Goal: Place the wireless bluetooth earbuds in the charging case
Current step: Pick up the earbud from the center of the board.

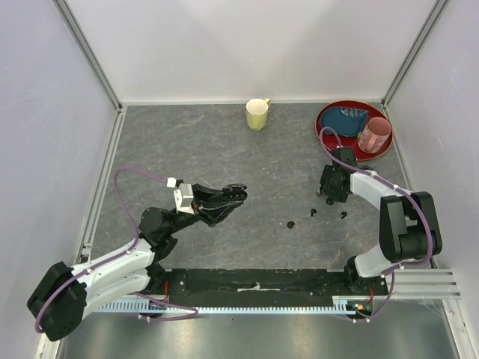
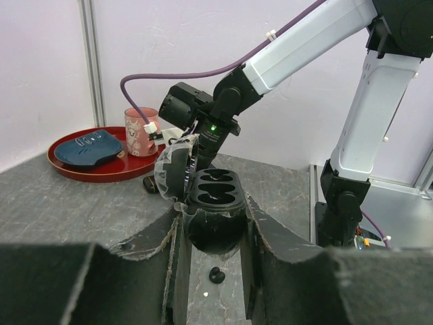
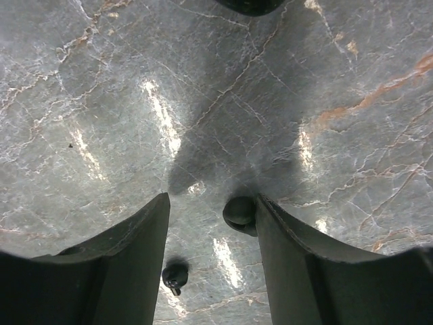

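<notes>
The case [image 2: 215, 203], glossy black, is clamped between the left fingers [image 2: 284, 264] with its lid swung open (both wells empty, facing up). One earbud [image 3: 238, 211] lies on the table against the inner face of a right finger [image 3: 298, 257]. A second earbud [image 3: 175, 276] lies loose on the table beyond the right fingers.

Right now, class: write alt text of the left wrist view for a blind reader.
The left gripper clamps a small glossy black oval charging case, lid open, both sockets seemingly empty. A tiny black earbud lies on the grey table below; the white right arm and a red tray stand beyond.
</notes>
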You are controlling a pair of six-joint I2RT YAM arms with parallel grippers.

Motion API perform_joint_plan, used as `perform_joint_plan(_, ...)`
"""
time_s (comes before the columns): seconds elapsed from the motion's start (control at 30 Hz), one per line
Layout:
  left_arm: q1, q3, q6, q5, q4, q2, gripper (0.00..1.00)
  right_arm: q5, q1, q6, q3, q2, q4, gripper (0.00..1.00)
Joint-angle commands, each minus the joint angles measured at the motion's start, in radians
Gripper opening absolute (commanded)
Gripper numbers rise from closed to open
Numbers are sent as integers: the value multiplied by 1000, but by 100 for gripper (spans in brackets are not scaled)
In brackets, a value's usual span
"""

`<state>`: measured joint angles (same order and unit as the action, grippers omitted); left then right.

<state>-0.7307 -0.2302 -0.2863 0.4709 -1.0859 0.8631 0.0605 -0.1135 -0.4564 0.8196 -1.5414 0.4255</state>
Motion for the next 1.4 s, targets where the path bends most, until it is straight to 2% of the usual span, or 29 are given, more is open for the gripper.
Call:
perform_joint_plan(0.0,-4,-6,24,-23,-19,-6,2,-59,0,-59,-45,13,-10,60)
perform_joint_plan(0.33,-4,-1,21,-23,-20,1,2,-19,0,-57,-59,50,33,60)
perform_joint_plan(0.5,-4,-1,21,-26,-23,4,2,77,0,-38,-43,70,68,63)
perform_joint_plan(0.77,-4,0,18,-21,-26,10,2,39,-2,-39,-43,56,65,62)
perform_joint_plan(1.13,-3,3,18,-25,-32,11,2,104,-57,4,12,176,105,54)
perform_joint_plan(1.37,-4,3,10,-25,-42,17,2,96,-115,19,36,116,119,49)
